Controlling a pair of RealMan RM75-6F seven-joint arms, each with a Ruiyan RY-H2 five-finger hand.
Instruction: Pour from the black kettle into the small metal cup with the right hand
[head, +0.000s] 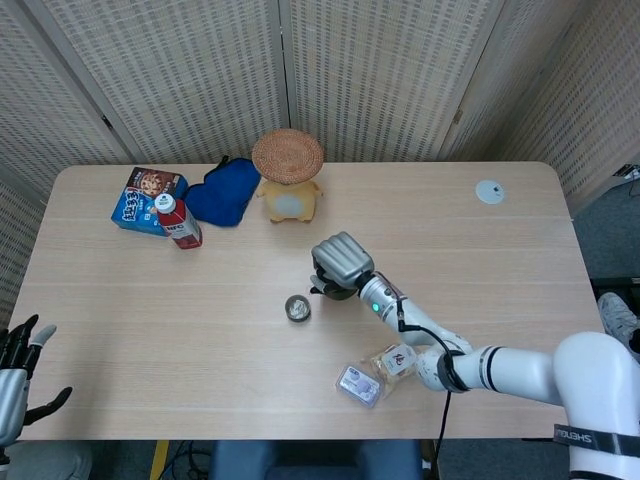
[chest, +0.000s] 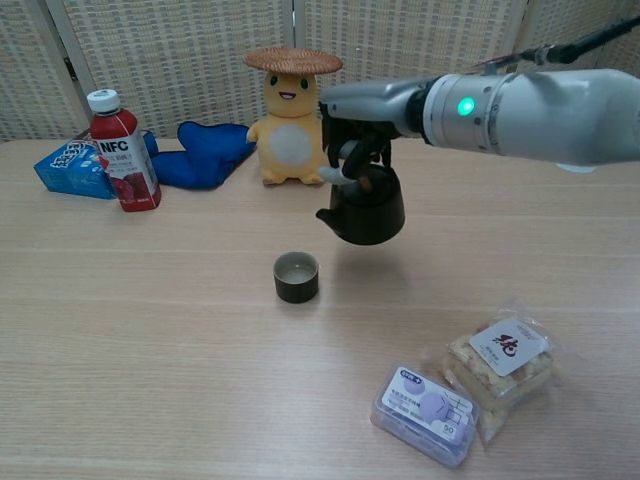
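So the right hand (chest: 352, 125) had the black kettle (chest: 367, 207) by its top, fingers wrapped down around the handle and clamped on it. The kettle hung level above the table (chest: 150, 340), not touching it as far as I could tell from the chest view, with its spout pointing toward the small metal cup (chest: 296, 277). It sat off to the cup's right and a bit further back, clearly apart from it, not over the rim.

The cup stood upright on the wood, nothing touching it. From the head view the inside of the cup (head: 297, 308) looked pale and shiny, but honestly I couldn't say whether that was liquid or just bare metal.

My read: with the kettle level and off to one side, no pouring was happening at this moment. The pour was finished and what's left was setting the kettle down. The earlier chest view settled it: a stream was running from the tipped kettle into the cup.

The left hand (head: 18, 362) was way off at the near left corner, fingers spread and holding nothing.
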